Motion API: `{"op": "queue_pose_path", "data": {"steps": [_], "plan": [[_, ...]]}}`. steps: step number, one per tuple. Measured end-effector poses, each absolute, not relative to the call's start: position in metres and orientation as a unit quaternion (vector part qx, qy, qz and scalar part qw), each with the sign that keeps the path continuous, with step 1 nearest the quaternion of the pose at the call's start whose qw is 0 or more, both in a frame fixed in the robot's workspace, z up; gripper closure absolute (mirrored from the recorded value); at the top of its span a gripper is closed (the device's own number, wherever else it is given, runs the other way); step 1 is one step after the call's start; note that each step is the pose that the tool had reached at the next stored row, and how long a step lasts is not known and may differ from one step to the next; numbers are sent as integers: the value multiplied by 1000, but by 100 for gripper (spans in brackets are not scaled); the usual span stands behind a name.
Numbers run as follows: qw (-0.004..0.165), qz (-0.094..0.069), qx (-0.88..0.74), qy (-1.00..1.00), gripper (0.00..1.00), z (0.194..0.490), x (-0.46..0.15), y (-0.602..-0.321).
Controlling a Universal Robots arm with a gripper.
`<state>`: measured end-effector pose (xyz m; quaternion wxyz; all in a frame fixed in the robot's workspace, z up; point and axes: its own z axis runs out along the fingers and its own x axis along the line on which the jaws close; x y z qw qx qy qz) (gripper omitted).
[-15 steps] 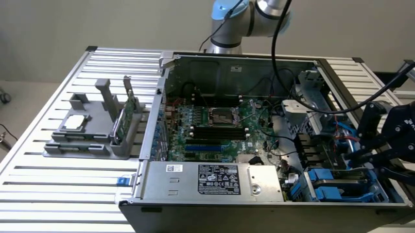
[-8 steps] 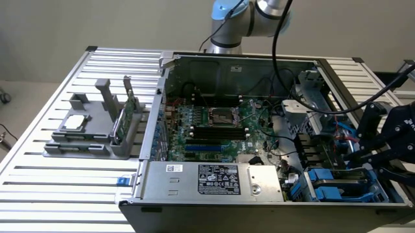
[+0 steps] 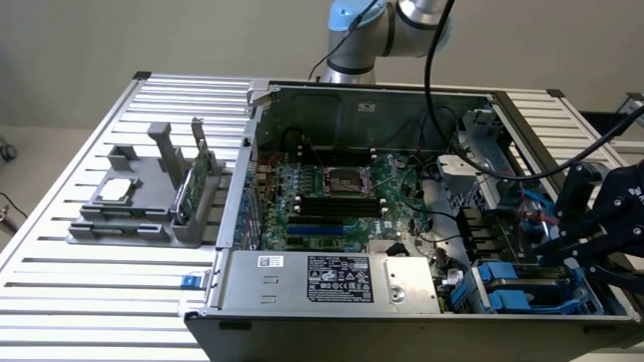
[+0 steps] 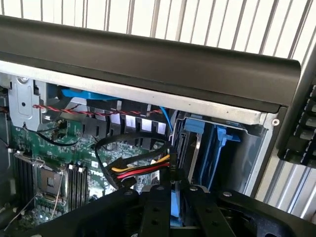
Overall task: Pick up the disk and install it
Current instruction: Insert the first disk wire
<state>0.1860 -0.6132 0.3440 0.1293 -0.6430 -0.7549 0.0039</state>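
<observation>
My black gripper (image 3: pixel 559 253) hangs over the drive bay (image 3: pixel 513 296) at the exterior view's right end of the open computer case. In the wrist view its jaws (image 4: pixel 174 213) stand close together, with a narrow blue-edged slab, the disk (image 4: pixel 174 198), pinched edge-on between them. In the exterior view the disk (image 3: pixel 544 265) shows as a thin pale strip under the fingers, just above the bay. Most of the disk's face is hidden by the gripper. The bay (image 4: pixel 212 148) has blue plastic rails and lies just ahead of the fingertips.
A red, yellow and black cable bundle (image 4: pixel 140 170) loops beside the bay. The motherboard (image 3: pixel 332 196) and the power supply (image 3: pixel 332 279) fill the rest of the case. On the slatted table, a grey fixture (image 3: pixel 141 211) holds a silver chip (image 3: pixel 116 190) and a green card (image 3: pixel 196 181).
</observation>
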Motion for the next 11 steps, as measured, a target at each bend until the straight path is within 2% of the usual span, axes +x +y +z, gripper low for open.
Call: {"op": "queue_pose_path", "data": {"steps": [5,11], "plan": [[113,22,-654,-747,83,344,186,-613],[80,60,-662,-743,83,344,186,-612]]}}
